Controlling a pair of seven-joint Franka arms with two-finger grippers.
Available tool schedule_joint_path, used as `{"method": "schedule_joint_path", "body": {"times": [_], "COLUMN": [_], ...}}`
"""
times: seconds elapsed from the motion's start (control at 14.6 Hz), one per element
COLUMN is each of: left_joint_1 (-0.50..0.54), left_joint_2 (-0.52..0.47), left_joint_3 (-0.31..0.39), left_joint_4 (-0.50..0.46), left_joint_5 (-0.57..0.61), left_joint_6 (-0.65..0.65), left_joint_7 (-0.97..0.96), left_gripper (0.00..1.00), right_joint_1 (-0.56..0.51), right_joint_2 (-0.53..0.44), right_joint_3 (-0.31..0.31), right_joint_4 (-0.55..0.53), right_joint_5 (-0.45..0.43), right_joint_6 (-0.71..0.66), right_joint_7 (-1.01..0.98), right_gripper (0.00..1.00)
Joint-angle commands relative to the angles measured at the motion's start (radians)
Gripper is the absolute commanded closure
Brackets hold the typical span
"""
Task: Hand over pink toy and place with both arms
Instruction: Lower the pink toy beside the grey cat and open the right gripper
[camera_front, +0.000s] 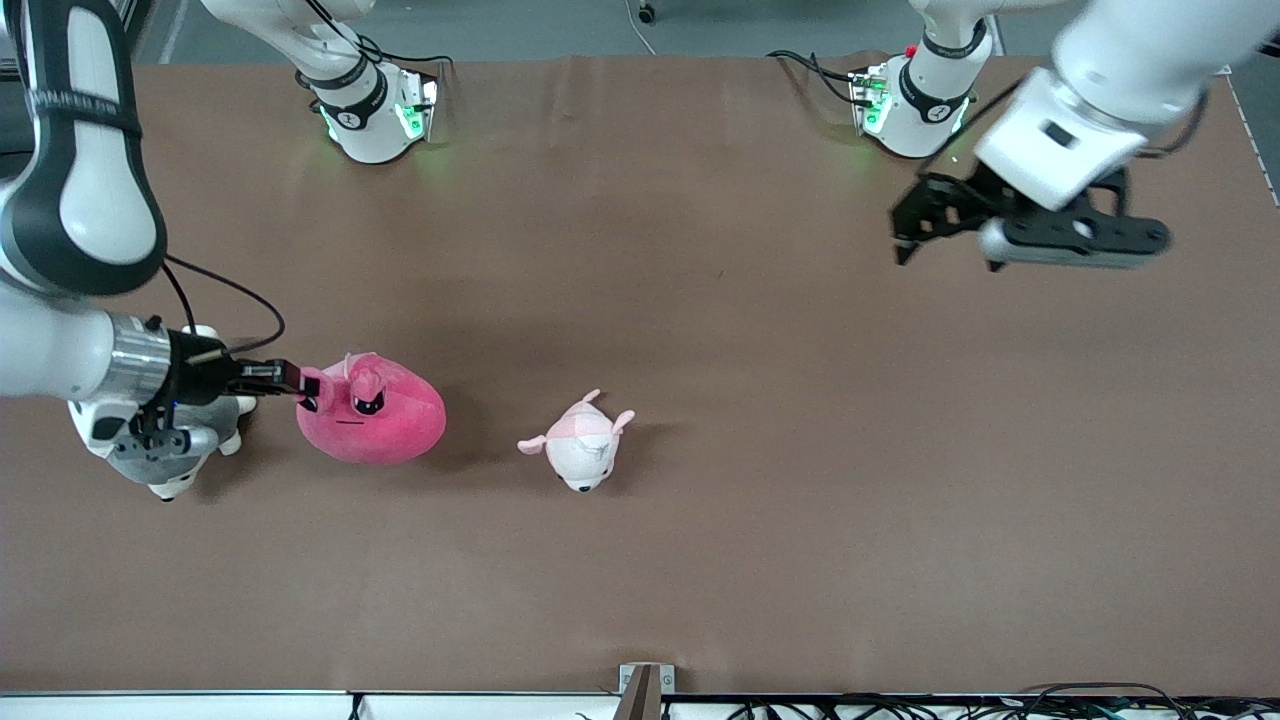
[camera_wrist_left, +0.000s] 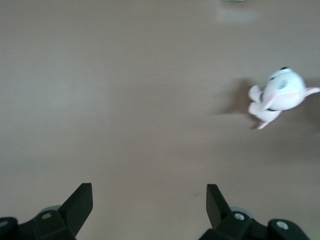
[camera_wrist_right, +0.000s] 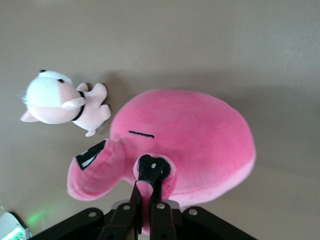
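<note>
The pink toy (camera_front: 372, 420) hangs from the right gripper above the brown table (camera_front: 760, 420), toward the right arm's end, with its black eyes and small tuft turned up. The right gripper (camera_front: 305, 386) is at the toy's edge on the side away from the pale pink-and-white animal plush (camera_front: 581, 448); its fingers (camera_wrist_right: 150, 212) are pinched nearly together on a fold of pink fabric by one of the eyes, as the right wrist view shows close up. The toy's round body is clear of the table.

The pale pink-and-white animal plush lies near the pink toy, apart from it, toward the left arm's end and slightly nearer to the front camera. A grey-and-white husky plush (camera_front: 165, 445) lies just beside the pink toy toward the right arm's end, partly hidden under the right arm's wrist.

The left gripper (camera_front: 948, 240) moves fast through the air well apart from the pink toy, over bare table near the left arm's base (camera_front: 915, 105). Its fingers (camera_wrist_left: 80, 205) are spread as wide as they go and hold nothing.
</note>
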Motion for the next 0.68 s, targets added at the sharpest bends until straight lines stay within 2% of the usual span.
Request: {"method": "schedule_joint_path", "body": {"times": [0.0,0.14,0.27,0.62], "left_joint_1": [0.115,0.175,0.192,0.191], "left_joint_2": [-0.069,-0.075,-0.093,-0.119], "left_joint_3": [-0.007,-0.005,-0.002,-0.004], "left_joint_4": [-0.093,-0.100,-0.100,-0.096], "left_joint_5": [-0.032,-0.032,-0.027,-0.019], "left_joint_6": [0.007,0.007,0.004,0.005], "left_joint_7": [0.118,0.175,0.191,0.189], "left_gripper": [0.00,0.00,0.00,0.00], "right_joint_1": [-0.041,-0.044,-0.056,-0.072], "right_joint_2": [0.072,0.088,0.111,0.157], "right_joint_3": [0.018,0.018,0.018,0.018], "right_joint_4": [0.070,0.070,0.067,0.067], "right_joint_5": [0.031,0.072,0.120,0.134], "right_joint_6": [-0.017,-0.020,-0.031,-0.039], "right_joint_7": [-0.045,-0.046,-0.048,-0.078], "right_gripper": [1.00,1.00,1.00,1.00]}}
